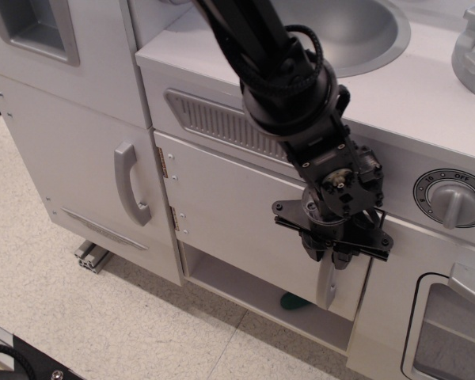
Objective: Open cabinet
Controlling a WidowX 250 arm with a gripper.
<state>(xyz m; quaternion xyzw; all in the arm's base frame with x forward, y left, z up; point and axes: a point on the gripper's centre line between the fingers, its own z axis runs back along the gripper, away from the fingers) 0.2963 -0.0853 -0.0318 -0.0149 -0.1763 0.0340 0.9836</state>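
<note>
The cabinet door [233,214] is a wide white panel under the sink, hinged on its left side [164,163]. Its small vertical grey handle [327,286] sits near the door's right edge. My black gripper [326,256] points down at the top of that handle, with its fingers [311,250] drawn in on either side of it. The door looks at most slightly ajar. Below it a strip of the white inner shelf [237,286] shows.
A taller white door with a curved grey handle [131,184] stands at the left. A grey sink basin [344,28] is above, and a dial knob [453,199] and the windowed oven door [451,332] are at the right. Something green [293,301] lies on the shelf.
</note>
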